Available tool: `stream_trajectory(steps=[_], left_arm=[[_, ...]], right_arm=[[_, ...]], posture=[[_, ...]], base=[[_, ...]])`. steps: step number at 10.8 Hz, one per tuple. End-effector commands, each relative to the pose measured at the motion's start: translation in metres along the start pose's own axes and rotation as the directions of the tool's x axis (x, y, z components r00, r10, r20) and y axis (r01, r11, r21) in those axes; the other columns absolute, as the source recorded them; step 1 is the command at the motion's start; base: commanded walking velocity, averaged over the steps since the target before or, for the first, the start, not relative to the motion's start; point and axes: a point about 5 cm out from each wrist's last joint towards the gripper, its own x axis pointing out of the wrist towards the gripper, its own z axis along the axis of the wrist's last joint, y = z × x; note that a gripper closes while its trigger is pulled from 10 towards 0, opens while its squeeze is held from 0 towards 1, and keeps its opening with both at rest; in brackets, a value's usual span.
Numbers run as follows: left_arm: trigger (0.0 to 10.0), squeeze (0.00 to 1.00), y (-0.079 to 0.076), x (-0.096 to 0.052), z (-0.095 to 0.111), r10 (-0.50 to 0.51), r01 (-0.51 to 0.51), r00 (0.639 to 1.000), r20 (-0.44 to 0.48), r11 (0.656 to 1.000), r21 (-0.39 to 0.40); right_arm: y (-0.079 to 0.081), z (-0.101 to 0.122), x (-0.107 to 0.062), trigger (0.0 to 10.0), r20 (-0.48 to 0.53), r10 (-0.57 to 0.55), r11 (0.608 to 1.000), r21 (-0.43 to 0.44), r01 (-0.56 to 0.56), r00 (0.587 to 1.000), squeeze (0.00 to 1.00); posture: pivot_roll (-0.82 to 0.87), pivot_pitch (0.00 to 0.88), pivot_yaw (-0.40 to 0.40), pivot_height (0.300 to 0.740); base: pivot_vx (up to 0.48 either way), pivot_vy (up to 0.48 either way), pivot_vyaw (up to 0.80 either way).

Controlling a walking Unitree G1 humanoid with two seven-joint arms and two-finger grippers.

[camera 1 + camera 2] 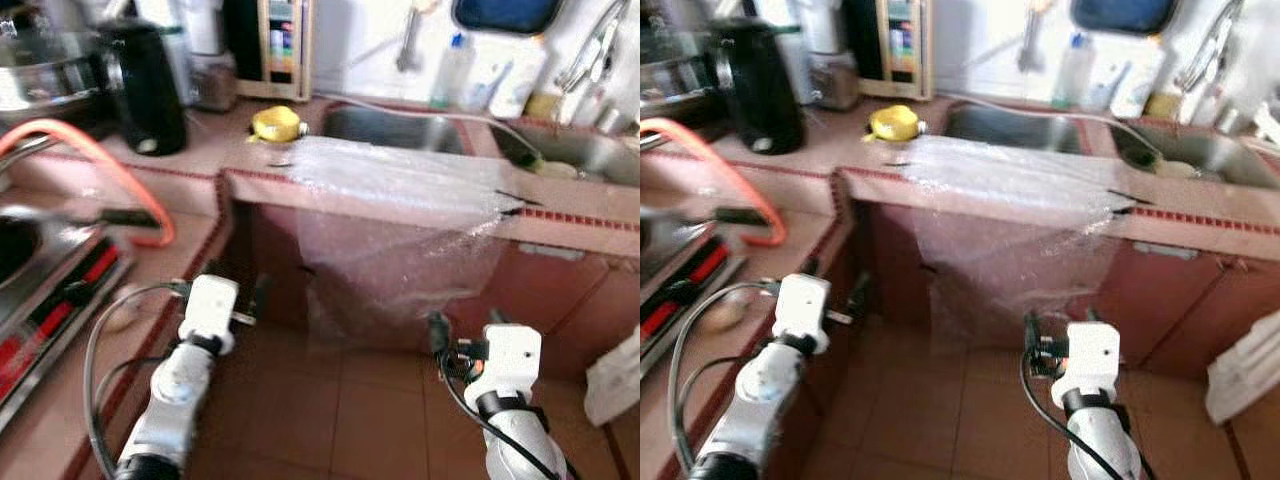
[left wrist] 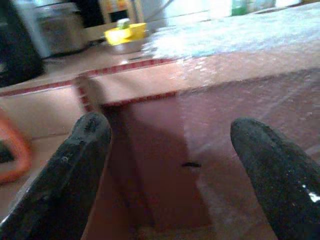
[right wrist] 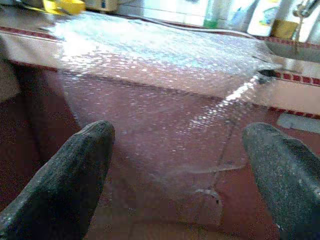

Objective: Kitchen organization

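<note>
Although both head views are soft with blur, I can make out a clear sheet of bubble wrap (image 1: 400, 215) lying over the front edge of the tiled counter (image 1: 570, 222) and hanging down across the cabinet face below it. Its lower edge fades into the dark cabinet and is hard to trace. Behind it sits a steel sink (image 1: 395, 128), whose inside is too dim for me to tell what it holds. A yellow object (image 1: 277, 123) rests on the counter just beside the sheet's far left corner; its shape is smeared. My left gripper (image 2: 165, 175) hangs low in front of the cabinet corner, fingers (image 2: 60, 180) spread wide and holding nothing. My right gripper (image 3: 190, 175) faces the hanging sheet, its fingers (image 3: 65, 180) likewise spread apart and clear of it.
</note>
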Motion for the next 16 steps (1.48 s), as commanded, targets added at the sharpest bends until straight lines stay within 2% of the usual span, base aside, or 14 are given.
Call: stream_trajectory(steps=[1, 5, 14, 16], left_arm=[[10.0, 0.00, -0.0079, 0.0035, 0.0058, -0.038, 0.038, 0.999, 0.021, 0.999, 0.000], [10.0, 0.00, -0.0095, 0.0025, 0.0061, -0.044, 0.044, 0.999, 0.026, 0.999, 0.005], [10.0, 0.00, -0.0078, 0.0033, 0.0060, -0.053, 0.053, 0.998, 0.019, 0.999, 0.010], [10.0, 0.00, -0.0066, 0.0039, 0.0066, -0.042, 0.042, 0.999, 0.024, 0.999, 0.013]], right_arm=[[-0.0101, 0.0004, -0.0015, 10.0, -0.001, -0.029, 0.999, -0.013, 0.029, 1.000, 0.00], [-0.0089, -0.0008, -0.0025, 10.0, -0.005, -0.031, 0.999, -0.013, 0.031, 1.000, 0.00], [-0.0070, -0.0021, -0.0008, 10.0, -0.005, -0.034, 0.999, -0.008, 0.034, 0.999, 0.00], [-0.0069, -0.0015, -0.0006, 10.0, 0.000, -0.037, 0.999, -0.005, 0.037, 0.999, 0.00]], posture=[[0.05, 0.000, -0.033, 0.740], [0.05, 0.000, -0.027, 0.740], [0.05, 0.000, -0.018, 0.740], [0.05, 0.000, -0.014, 0.740]], base=[[0.319, 0.000, 0.00], [0.000, -0.075, 0.00], [0.000, -0.480, 0.00], [0.000, -0.197, 0.00]])
